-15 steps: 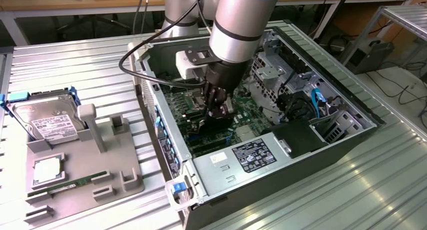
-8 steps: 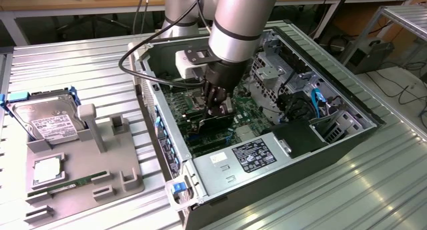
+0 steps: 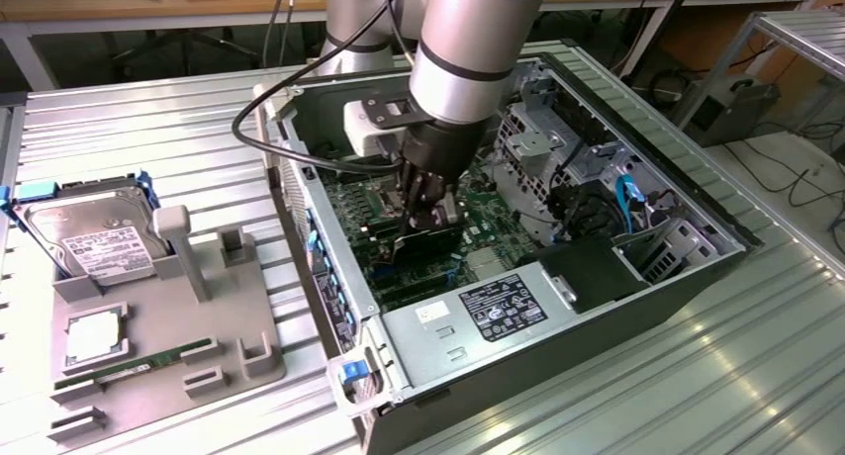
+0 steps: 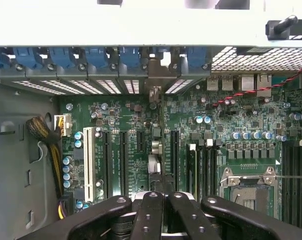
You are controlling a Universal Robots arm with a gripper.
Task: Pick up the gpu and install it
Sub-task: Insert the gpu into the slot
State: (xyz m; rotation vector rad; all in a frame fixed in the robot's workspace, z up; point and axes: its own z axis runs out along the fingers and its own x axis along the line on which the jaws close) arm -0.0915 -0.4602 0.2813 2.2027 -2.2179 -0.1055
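claw closed above the gpu inside the open case

in the exterior view the robot arm (image 3: 456, 49) reaches down from the top centre of the frame into the open computer case (image 3: 687, 277), which lies on its side on the ribbed metal tabletop (image 3: 172, 129). the claw (image 3: 429, 216) sits at the centre of the frame, low over the green motherboard (image 3: 496, 223), with its dark fingers (image 3: 420, 193) drawn together. the gpu (image 3: 425, 245) is a thin dark card standing on edge just below the fingertips, its lower edge down at the board among the expansion slots (whether it is fully seated cannot be told).

in the wrist view the fingers (image 4: 150, 215) fill the lower centre of the frame, pressed close side by side, and the gpu (image 4: 154, 167) shows edge-on as a narrow strip running up from them toward the case's rear wall, between two long black slots (image 4: 123, 160).

at the exterior view's left, well apart from the case, a grey holder tray (image 3: 198, 317) rests on the tabletop. a silver hard drive (image 3: 93, 239) with a white label stands in its upper left part, and a slim green memory stick (image 3: 145, 364) lies near its lower edge.
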